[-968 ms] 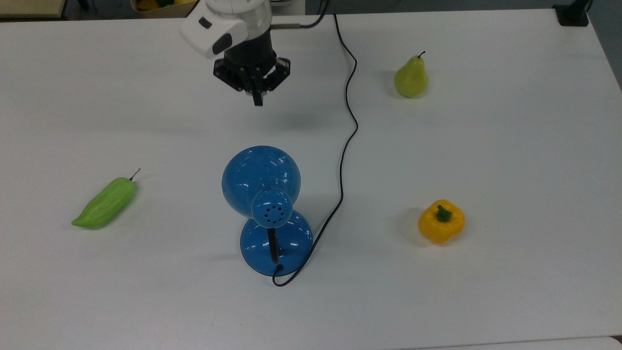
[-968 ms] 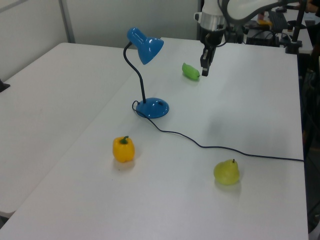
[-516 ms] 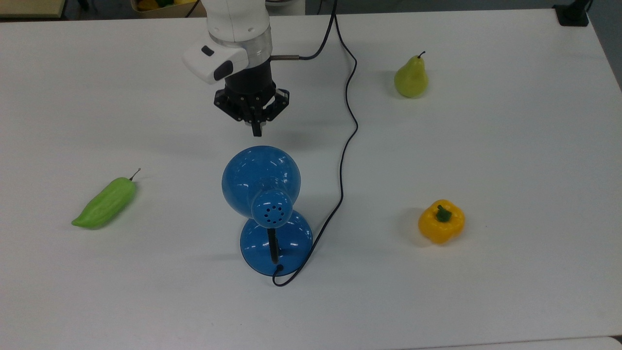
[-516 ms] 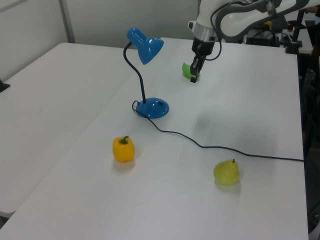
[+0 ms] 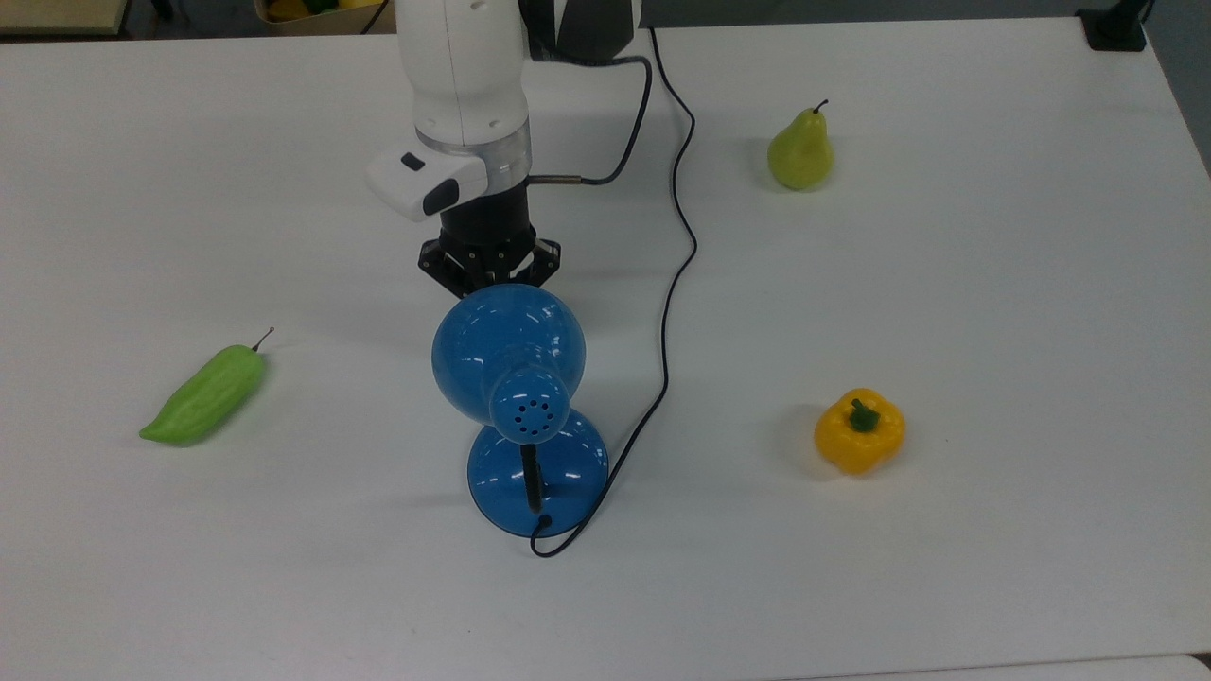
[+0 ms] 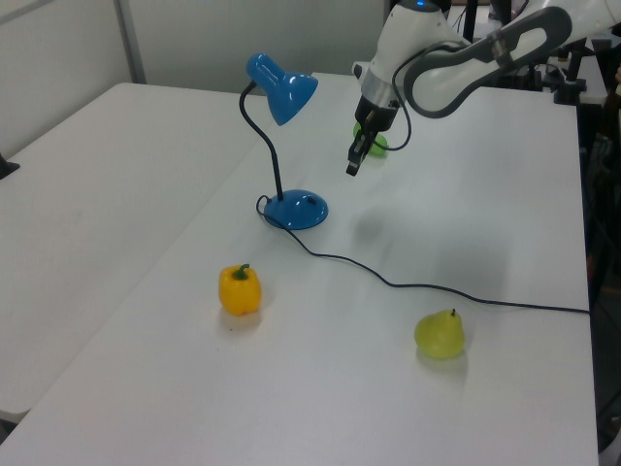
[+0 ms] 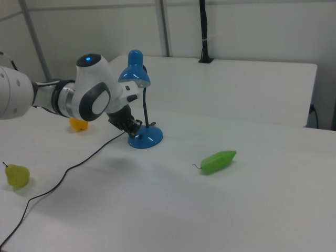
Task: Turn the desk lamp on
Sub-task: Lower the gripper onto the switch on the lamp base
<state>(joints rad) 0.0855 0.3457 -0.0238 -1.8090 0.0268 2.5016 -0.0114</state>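
Blue desk lamp [image 6: 281, 146] stood mid-table [image 5: 993, 284], 1 cord trailing away; the gripper [image 6: 351, 166], fingers together, hung beside the shade, the base switch lower toward the left view's left.

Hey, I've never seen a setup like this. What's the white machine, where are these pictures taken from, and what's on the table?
The white machine is a robot arm with a grasping tool at its end. One camera looks down from above; the other two look across the table from different sides. On the table stand a blue lamp with a black cord, a pear, a yellow pepper and a green pepper. The tool hangs beside the lamp, above the table, holding nothing.
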